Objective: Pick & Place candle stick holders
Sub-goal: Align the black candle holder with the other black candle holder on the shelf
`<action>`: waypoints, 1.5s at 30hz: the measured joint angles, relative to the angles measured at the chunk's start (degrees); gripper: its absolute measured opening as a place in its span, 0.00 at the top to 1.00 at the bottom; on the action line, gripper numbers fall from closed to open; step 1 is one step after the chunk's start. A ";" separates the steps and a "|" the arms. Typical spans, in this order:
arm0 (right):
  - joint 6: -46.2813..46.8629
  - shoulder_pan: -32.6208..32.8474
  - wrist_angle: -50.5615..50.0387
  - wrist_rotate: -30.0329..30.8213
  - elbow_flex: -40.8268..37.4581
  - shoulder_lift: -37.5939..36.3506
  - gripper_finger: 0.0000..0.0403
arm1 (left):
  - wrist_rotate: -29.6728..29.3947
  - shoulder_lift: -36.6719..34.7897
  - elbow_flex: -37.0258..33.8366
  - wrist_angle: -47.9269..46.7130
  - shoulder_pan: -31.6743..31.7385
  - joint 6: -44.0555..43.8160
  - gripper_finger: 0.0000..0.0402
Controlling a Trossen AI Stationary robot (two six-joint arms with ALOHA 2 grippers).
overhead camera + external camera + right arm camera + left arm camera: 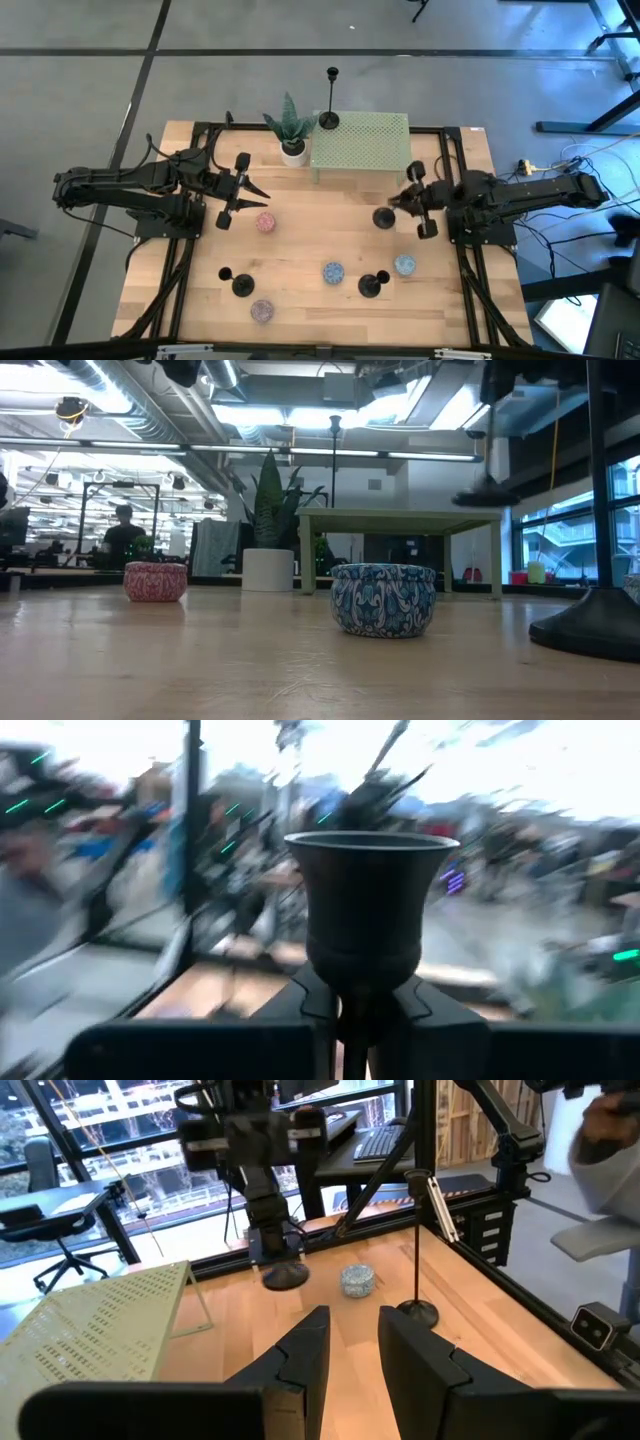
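Observation:
Four black candle stick holders show. One stands on the green perforated stand, its base at the stand's left end. Two stand by their bases on the table near the front: one at the left, one at the right, also in the left wrist view. My right gripper is shut on the fourth holder, right of the table's middle. My left gripper is open and empty above the table's left half, its fingers apart in the left wrist view. My right gripper pinches the holder's thin stem just under its cup between its two fingers. The fingers come about level from the table's right side and lie across the stem. The holder stands upright, its round base lifted clear of the table.
A spiky plant in a white pot stands left of the stand. Small round tins lie about: pink, blue, light blue, purple. Black frame rails run along the table's left, right and far sides.

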 joint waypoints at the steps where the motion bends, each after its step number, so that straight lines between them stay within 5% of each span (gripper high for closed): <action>1: 0.09 0.00 2.15 2.07 0.00 0.20 0.93 | 0.00 0.00 0.00 0.00 0.00 0.57 0.79; 11: -0.02 -0.04 10.89 11.89 9.11 8.08 0.94 | -0.61 0.02 0.00 0.03 0.00 2.08 0.79; 22: -3.74 -9.26 -2.14 13.82 33.36 28.03 0.90 | -0.62 0.02 0.00 0.04 0.00 2.07 0.79; 30: 1.05 -17.57 0.03 5.39 39.04 37.23 0.94 | -0.61 0.02 0.00 0.02 0.00 1.99 0.79; 36: 3.54 -22.50 5.02 3.65 39.04 43.02 0.88 | -0.61 0.02 0.00 0.02 0.00 1.98 0.79; 45: 8.02 -28.88 10.11 -0.64 39.04 49.20 0.94 | -0.61 0.02 0.00 0.00 0.00 2.01 0.79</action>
